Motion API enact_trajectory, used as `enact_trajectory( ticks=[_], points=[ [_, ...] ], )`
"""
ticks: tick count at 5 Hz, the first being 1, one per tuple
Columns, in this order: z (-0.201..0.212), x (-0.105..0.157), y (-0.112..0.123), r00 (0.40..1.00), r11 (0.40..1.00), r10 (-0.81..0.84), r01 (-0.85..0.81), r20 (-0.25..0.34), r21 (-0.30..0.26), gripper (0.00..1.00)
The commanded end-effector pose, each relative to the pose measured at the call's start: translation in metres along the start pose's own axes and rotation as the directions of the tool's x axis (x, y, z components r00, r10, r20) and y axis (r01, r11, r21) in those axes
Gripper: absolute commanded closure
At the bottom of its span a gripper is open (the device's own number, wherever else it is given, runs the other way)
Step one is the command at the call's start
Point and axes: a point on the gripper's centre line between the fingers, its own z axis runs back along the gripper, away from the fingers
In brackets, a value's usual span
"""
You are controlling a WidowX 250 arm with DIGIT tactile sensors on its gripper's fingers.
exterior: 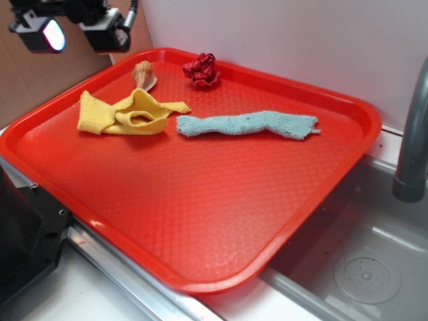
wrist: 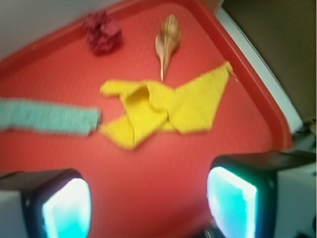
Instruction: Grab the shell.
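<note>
The gripper [wrist: 148, 208] hangs with jaws apart, empty. The shell [wrist: 167, 42] lies ahead beyond the yellow cloth [wrist: 166, 106] — tip pointing back toward the gripper

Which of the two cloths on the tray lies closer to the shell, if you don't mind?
The yellow cloth: crumpled, its edge right beside the shell. The light blue cloth, rolled long, lies farther off, with the shell's tip pointing at the yellow one.
</note>
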Motion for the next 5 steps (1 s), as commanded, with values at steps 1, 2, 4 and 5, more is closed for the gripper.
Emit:
enact_trajectory(
  ticks=[1,2,4,5],
  points=[
    [-0.046,0.068,0.006,0.992,0.998,0.045,-0.049,0.117,0.033,0.00],
    [-0.071,0.092,0.008,0.990,0.997,0.049,-0.055,0.130,0.045,0.00],
    [-0.123,0.128,0.021,0.988,0.993,0.089,-0.098,0.125,0.065,0.00],
    [-0.130,0.130,0.031,0.990,0.991,0.104,-0.111,0.096,0.076,0.66]
  ],
)
